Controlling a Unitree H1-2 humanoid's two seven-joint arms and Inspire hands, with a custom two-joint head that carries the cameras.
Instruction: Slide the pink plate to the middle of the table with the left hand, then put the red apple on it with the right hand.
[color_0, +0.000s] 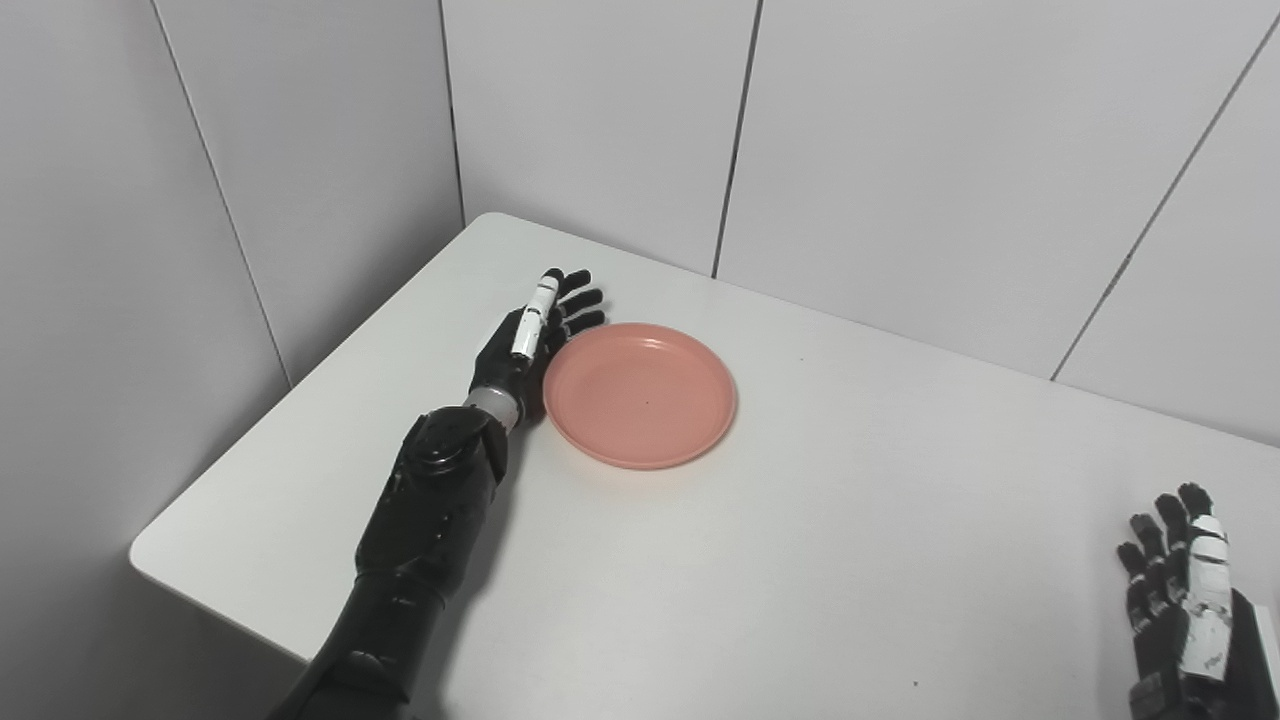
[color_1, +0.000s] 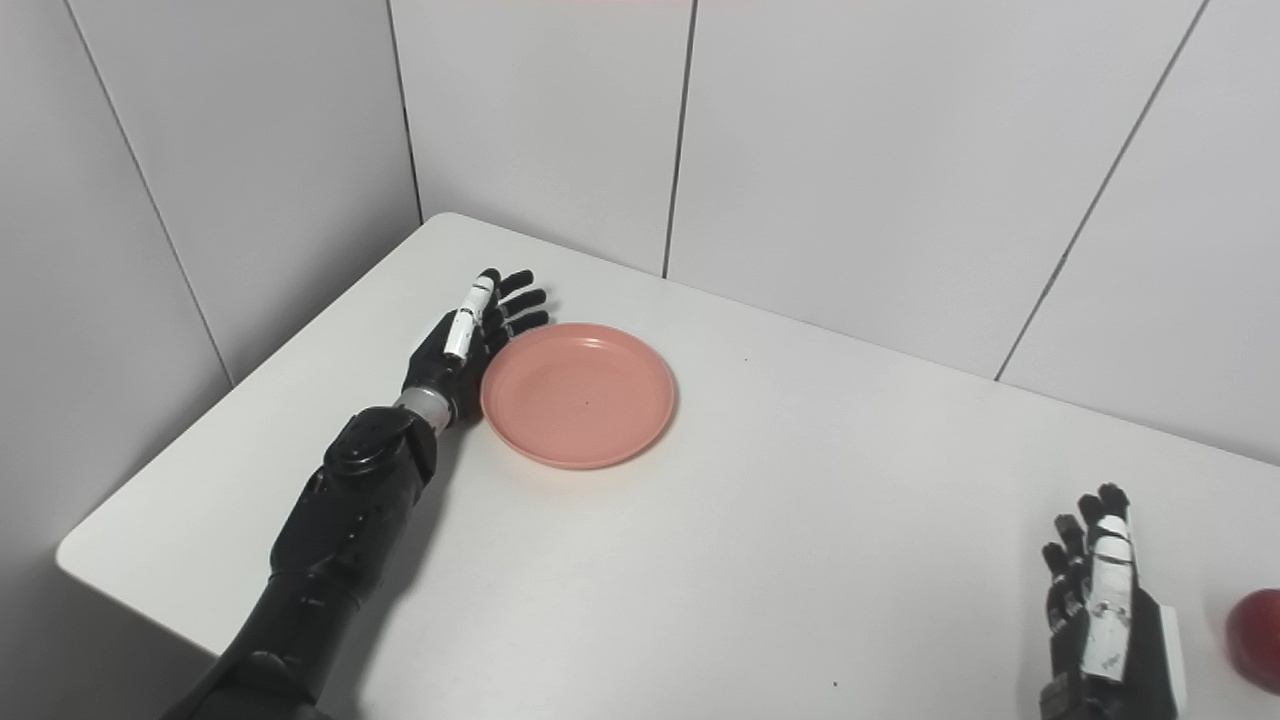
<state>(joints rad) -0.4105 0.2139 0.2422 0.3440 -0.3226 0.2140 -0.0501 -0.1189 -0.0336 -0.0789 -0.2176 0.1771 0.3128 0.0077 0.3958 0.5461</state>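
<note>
A pink plate (color_0: 640, 393) lies empty on the white table (color_0: 820, 520), left of its middle. My left hand (color_0: 530, 335) is open, fingers stretched out, standing on edge against the plate's left rim. My right hand (color_0: 1185, 600) is open and empty, resting low at the table's front right. The red apple (color_1: 1257, 638) shows only in the right eye view, cut by the right edge, a short way to the right of my right hand (color_1: 1100, 610).
Grey wall panels (color_0: 600, 120) stand close behind and to the left of the table. The table's left corner edge (color_0: 140, 560) is near my left forearm.
</note>
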